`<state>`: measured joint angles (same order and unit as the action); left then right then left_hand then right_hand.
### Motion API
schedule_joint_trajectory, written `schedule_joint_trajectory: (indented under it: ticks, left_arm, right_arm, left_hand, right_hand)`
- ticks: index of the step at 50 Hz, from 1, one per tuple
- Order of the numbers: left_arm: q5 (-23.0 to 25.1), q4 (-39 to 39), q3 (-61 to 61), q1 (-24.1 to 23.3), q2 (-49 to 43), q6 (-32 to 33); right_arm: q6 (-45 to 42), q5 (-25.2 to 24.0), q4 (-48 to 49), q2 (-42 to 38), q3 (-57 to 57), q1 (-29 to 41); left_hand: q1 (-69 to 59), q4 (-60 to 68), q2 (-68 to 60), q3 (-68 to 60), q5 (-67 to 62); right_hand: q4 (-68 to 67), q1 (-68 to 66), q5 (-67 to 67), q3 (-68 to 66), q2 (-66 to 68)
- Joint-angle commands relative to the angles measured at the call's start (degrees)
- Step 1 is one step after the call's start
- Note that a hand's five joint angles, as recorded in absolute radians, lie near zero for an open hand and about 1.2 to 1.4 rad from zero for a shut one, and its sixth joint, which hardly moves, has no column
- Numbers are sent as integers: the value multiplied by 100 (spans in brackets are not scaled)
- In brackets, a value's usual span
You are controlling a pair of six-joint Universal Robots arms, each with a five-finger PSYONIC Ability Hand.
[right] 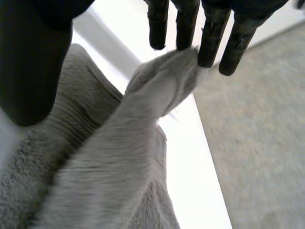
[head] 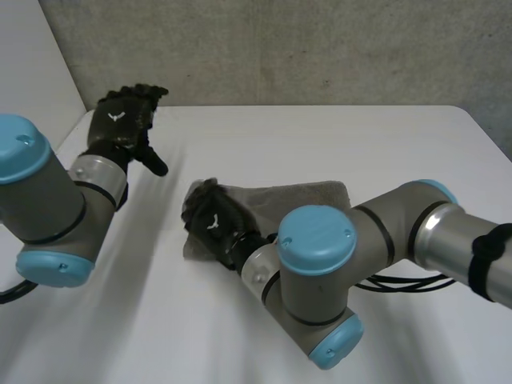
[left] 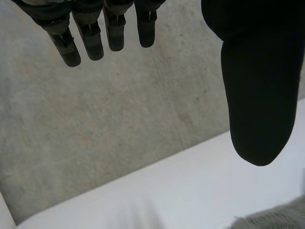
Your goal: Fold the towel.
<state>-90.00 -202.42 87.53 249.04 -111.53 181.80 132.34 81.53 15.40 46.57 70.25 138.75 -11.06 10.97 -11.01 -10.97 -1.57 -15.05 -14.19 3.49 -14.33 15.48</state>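
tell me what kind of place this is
Probably a robotics lab or test room: a bare white table, a rough concrete wall behind it, and robot arms with a grey towel.

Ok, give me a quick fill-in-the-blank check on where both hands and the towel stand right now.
1. The right hand pinches a lifted ___ of the towel at its fingertips.
2. The left hand is raised off to the side, fingers straight, holding ___.
3. The towel's colour is ___.
4. The towel lies on a white ___.

Missing words: corner; nothing; grey; table.
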Motion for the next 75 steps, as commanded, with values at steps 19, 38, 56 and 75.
schedule_joint_trajectory:
  ticks: [19, 38, 56, 75]
  left_arm:
    - [-26, -17, 264, -848, -554, 154]
    - [613, 88, -112, -1551, -825, 171]
    - [1494, 1925, -1844, -1490, -1924, 2816]
    - [898, 2972, -2171, -1394, -2180, 4179]
  right_arm:
    - [2305, -163, -134, 1934, 3249, -2703]
    - [2340, -190, 201, 2136, 3434, -2704]
    - [2331, -199, 201, 2286, 3513, -2818]
    - [2305, -208, 201, 2277, 3531, -2818]
  left_hand:
    - [-67, 76, -72, -76, -16]
    - [-17, 26, -22, -25, 34]
    - [-16, 25, -21, -25, 35]
    - [-2555, 2564, -2560, -2564, -2504]
  right_hand:
    - [329, 243, -173, 257, -372]
    - [-159, -246, 315, -232, 117]
    - [-109, -195, 265, -181, 66]
    - [-58, -145, 214, -131, 16]
